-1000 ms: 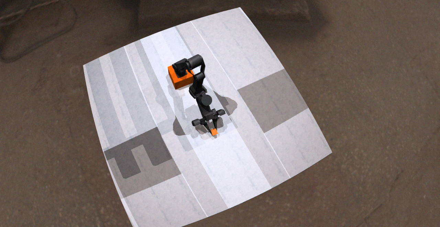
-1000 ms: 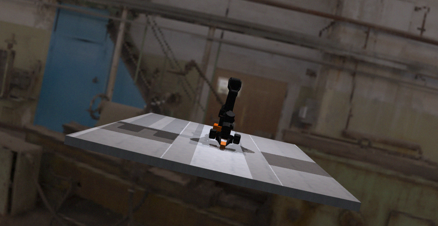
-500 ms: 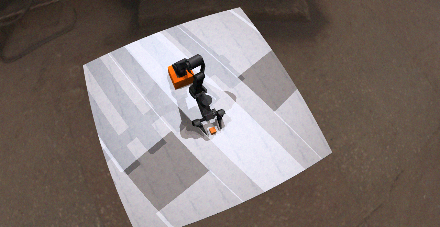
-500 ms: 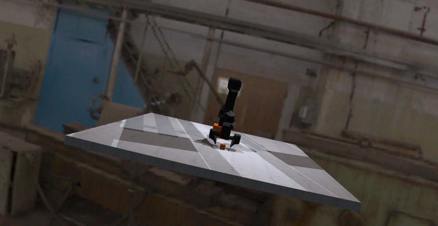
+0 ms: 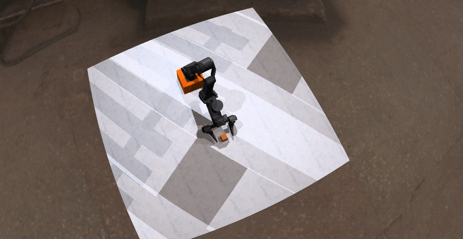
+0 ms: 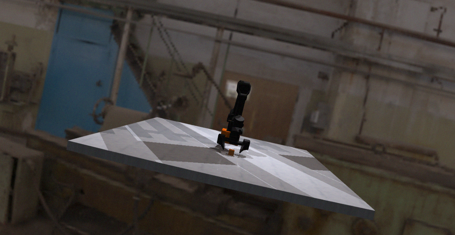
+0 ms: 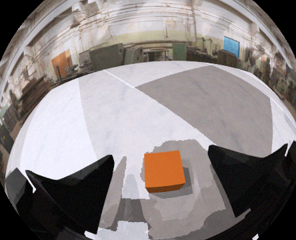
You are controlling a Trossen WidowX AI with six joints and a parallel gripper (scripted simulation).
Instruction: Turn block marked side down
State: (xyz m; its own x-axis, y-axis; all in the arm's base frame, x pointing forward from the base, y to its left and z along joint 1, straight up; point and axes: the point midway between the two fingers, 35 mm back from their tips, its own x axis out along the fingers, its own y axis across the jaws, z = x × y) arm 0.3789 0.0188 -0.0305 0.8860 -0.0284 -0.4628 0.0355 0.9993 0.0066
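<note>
The small orange block (image 5: 223, 137) (image 6: 231, 152) (image 7: 164, 169) sits flat on the table (image 5: 275, 124) (image 6: 191, 155) (image 7: 118, 113), standing free of the fingers. Its top face is plain orange in the wrist view, and a darker strip of its near side shows. No mark is visible on the faces in view; its underside is hidden. My black gripper (image 5: 224, 139) (image 6: 231, 150) (image 7: 161, 151) is wide open and points down over the block, with one finger on each side and a gap to both.
A larger orange box (image 5: 192, 86) (image 6: 225, 133) stands at the arm's base, behind the gripper. The table top carries light and dark patches and the arm's shadow. Its edges drop off on all sides.
</note>
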